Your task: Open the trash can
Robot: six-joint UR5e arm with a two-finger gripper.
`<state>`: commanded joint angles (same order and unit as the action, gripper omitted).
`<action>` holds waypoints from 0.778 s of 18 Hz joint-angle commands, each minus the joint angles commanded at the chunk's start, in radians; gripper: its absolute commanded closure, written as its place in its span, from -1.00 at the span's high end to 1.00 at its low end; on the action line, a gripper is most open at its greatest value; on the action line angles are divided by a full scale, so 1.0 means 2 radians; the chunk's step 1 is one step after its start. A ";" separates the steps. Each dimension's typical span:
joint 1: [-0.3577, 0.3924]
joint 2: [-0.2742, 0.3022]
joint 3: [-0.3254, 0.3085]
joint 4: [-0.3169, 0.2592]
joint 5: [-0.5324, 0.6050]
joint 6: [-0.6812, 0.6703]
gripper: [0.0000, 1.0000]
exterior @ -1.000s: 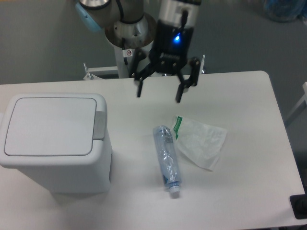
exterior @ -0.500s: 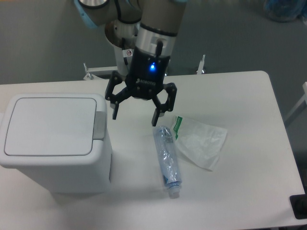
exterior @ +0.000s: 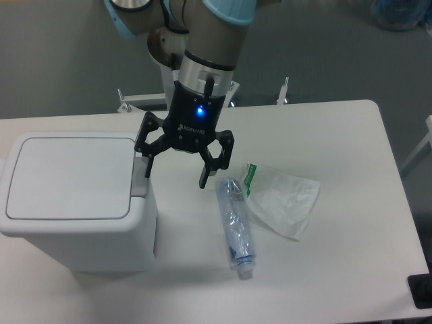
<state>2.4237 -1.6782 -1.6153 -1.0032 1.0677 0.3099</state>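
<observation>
Nearest, on the left of the white table [exterior: 351, 270]: large white boxy plastic trash can [exterior: 77, 202], flat lid down, grey push tab [exterior: 140, 177] on its right edge. Beside it, a crushed clear plastic bottle [exterior: 234, 226] and crumpled clear bag [exterior: 282, 200]. Farther back, black two-finger gripper [exterior: 175, 177] spread wide, holding nothing, one fingertip [exterior: 147, 169] over the tab.

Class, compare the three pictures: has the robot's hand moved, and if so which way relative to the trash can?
Yes. The hand has travelled left and down in the picture, from the table's far edge to the trash can, one finger now by its grey tab. It is open.
</observation>
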 joint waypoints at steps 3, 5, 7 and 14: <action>-0.001 -0.001 -0.002 0.002 0.000 0.001 1.00; -0.003 -0.005 -0.002 0.002 0.001 0.002 1.00; -0.004 -0.006 -0.002 0.002 0.001 0.002 1.00; -0.005 -0.008 -0.002 0.003 0.001 0.003 1.00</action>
<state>2.4145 -1.6950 -1.6199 -0.9971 1.0692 0.3160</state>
